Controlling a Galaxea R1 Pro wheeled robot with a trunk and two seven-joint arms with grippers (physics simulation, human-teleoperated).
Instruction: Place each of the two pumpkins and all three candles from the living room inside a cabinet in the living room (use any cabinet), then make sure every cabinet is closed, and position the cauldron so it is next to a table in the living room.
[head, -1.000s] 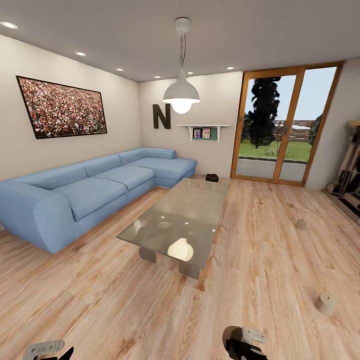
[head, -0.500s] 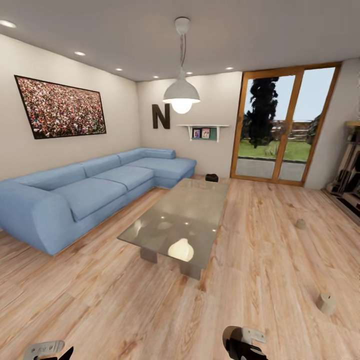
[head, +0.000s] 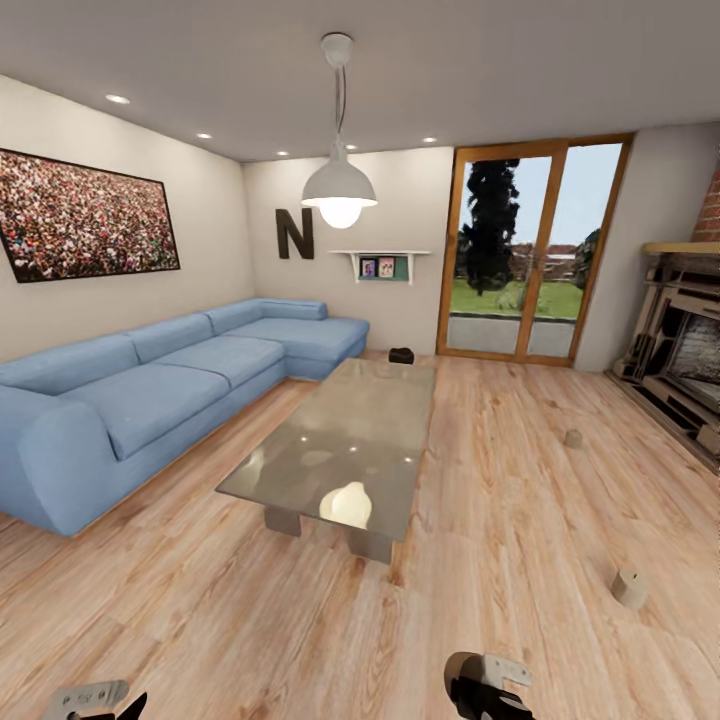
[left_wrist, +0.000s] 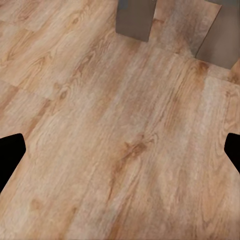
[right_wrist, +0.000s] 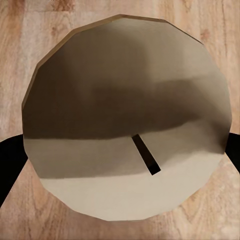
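Note:
In the right wrist view a squat pale candle (right_wrist: 125, 90) with a dark wick sits between the fingers of my right gripper (right_wrist: 122, 157), which is shut on it. That gripper (head: 487, 690) is low in the head view, over the floor. My left gripper (head: 100, 700) is open above bare floorboards, with nothing between its fingers (left_wrist: 10, 155). Two more candles (head: 573, 438) (head: 630, 588) stand on the floor to the right of the glossy table (head: 350, 430). The black cauldron (head: 401, 355) rests on the floor at the table's far end. The pumpkins and the cabinet are out of view.
A blue corner sofa (head: 150, 400) runs along the left wall. A brick fireplace with a wooden surround (head: 685, 350) stands at the right. Glass doors (head: 525, 255) close the far wall. Two table legs (left_wrist: 135, 17) show in the left wrist view.
The head camera has turned to the right, so the whole room has slid left and the fireplace has come into view. Both grippers keep their places in the picture.

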